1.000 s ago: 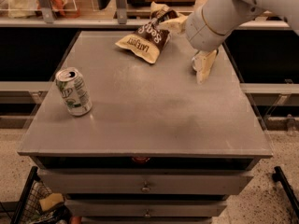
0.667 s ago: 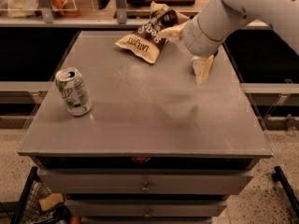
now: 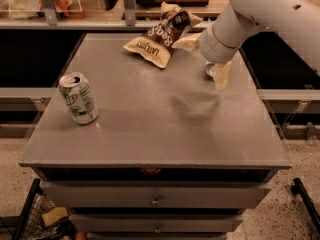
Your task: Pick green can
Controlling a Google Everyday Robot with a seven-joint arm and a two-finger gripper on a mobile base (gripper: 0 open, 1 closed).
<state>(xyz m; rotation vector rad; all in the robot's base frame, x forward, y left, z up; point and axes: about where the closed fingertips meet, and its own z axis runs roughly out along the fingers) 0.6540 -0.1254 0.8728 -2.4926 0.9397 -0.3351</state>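
The gripper [image 3: 202, 61] hangs over the far right part of the grey table [image 3: 150, 134], at the end of a white arm [image 3: 260, 9] that reaches in from the upper right. Its two pale fingers [image 3: 221, 76] are spread wide apart, one pointing down toward the tabletop and the other pointing left toward the snack bag [image 3: 160, 34], and they have hold of nothing. The green can [image 3: 209, 70] lies right under the gripper, just beside the downward finger; only its shiny silver end shows, the rest being hidden behind the gripper. The brown and cream snack bag lies crumpled near the table's far edge, its right end close to the leftward finger. A white can with a green logo [image 3: 78, 98] stands well apart on the left side of the table, its top opened
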